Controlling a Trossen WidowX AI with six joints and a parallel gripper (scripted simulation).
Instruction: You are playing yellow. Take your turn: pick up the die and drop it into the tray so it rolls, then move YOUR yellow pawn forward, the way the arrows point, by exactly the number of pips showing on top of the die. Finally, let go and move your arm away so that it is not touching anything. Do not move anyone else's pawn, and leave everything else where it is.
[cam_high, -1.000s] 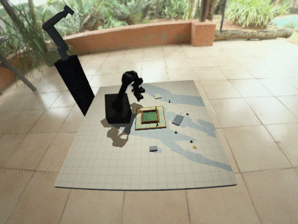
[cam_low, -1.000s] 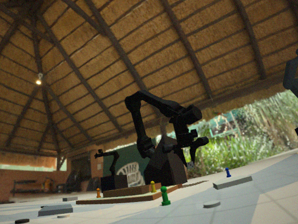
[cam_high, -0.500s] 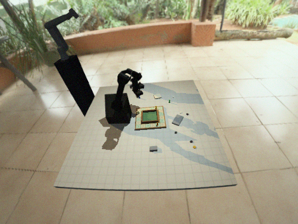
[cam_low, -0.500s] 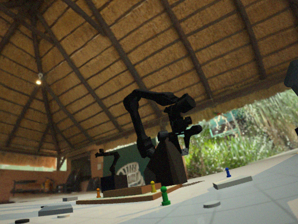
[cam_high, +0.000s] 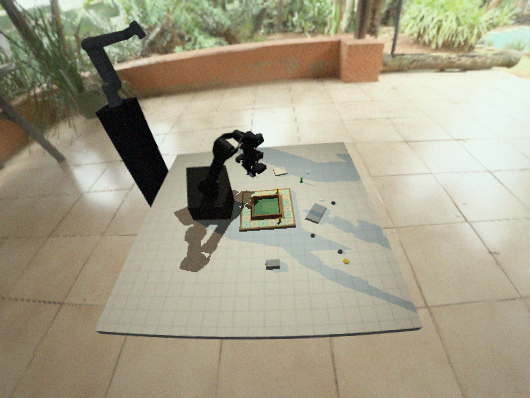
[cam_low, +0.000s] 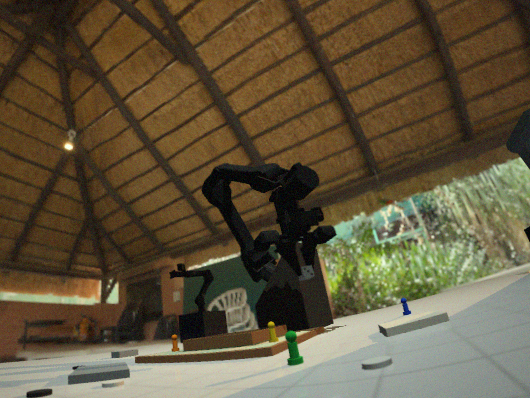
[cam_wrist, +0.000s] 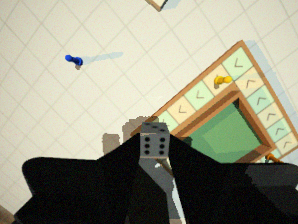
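Table (cam_high: 200, 295) (cam_low: 450, 360) (cam_wrist: 35, 115): largest item, pale, marked with a grid. Black arm (cam_high: 216, 167) (cam_low: 235, 220) stands on it, bent over at the top. Game board (cam_high: 243, 220) (cam_low: 210, 356) (cam_wrist: 200, 95): wooden edge, arrows on its squares (green and cream). Tray (cam_high: 267, 205) (cam_low: 225, 341) (cam_wrist: 225, 135): green floor, wooden walls, in the middle of the board. End effector (cam_high: 254, 174) (cam_low: 287, 267) (cam_wrist: 153, 137): raised above the table, fingers clenched on the die, grasping it. Green pawn (cam_high: 301, 180) (cam_low: 293, 348): upright on the table, off the board. Yellow pawn (cam_high: 278, 191) (cam_low: 272, 332) (cam_wrist: 222, 80): upright on a cream board square beside the tray. Orange pawn (cam_high: 280, 220) (cam_low: 175, 343) (cam_wrist: 272, 159): also on the board. Blue pawn (cam_low: 405, 306) (cam_wrist: 74, 60): upright on the table, away from the board. Die (cam_low: 306, 272) (cam_wrist: 154, 141): between the fingers, off the table (six pips on the side facing the wrist view).
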